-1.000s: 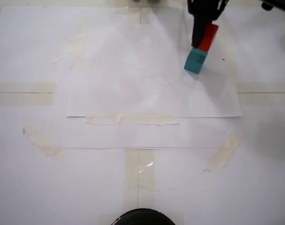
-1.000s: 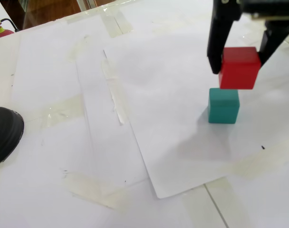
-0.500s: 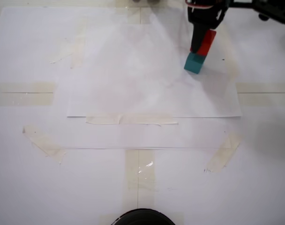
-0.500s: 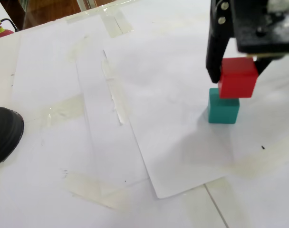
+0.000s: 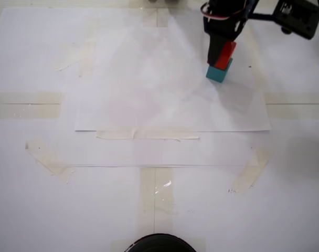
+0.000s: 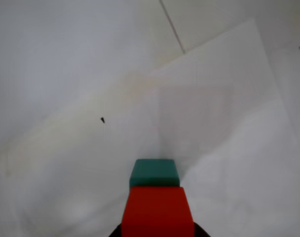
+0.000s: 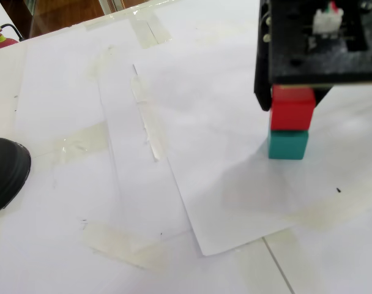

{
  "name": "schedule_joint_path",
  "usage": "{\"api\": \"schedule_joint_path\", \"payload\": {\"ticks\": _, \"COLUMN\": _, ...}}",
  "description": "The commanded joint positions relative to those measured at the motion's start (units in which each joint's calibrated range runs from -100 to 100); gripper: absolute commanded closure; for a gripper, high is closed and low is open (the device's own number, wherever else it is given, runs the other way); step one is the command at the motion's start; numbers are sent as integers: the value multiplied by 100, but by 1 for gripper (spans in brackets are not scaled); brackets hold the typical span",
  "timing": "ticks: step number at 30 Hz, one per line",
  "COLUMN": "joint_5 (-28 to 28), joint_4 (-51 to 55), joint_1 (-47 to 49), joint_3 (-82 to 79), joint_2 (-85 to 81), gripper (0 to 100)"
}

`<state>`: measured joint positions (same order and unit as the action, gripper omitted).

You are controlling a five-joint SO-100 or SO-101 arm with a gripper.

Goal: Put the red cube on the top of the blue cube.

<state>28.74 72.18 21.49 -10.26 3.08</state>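
I see the red cube (image 7: 291, 111) sitting right on top of the blue cube (image 7: 287, 145), on the white paper (image 7: 223, 184). My gripper (image 7: 292, 101) comes down over the red cube and looks clamped on it. In the wrist view, red (image 6: 157, 210) sits just in front of blue (image 6: 154, 173).

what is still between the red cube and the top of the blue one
Nothing visible. The red cube already sits on the blue cube in a fixed view, with the gripper around it.
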Motion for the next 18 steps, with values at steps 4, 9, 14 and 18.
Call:
{"api": "schedule_joint_path", "payload": {"ticks": 4, "joint_5": 63, "joint_4": -178, "joint_1": -37, "joint_3": 458, "joint_2": -8, "gripper": 88}}
{"api": "schedule_joint_path", "payload": {"ticks": 9, "joint_5": 103, "joint_4": -243, "joint_1": 1, "joint_3": 449, "joint_2": 104, "gripper": 88}}
{"api": "schedule_joint_path", "payload": {"ticks": 14, "joint_5": 122, "joint_4": -308, "joint_1": 46, "joint_3": 431, "joint_2": 164, "gripper": 88}}
{"api": "schedule_joint_path", "payload": {"ticks": 18, "joint_5": 176, "joint_4": -308, "joint_1": 99, "joint_3": 422, "joint_2": 181, "gripper": 85}}
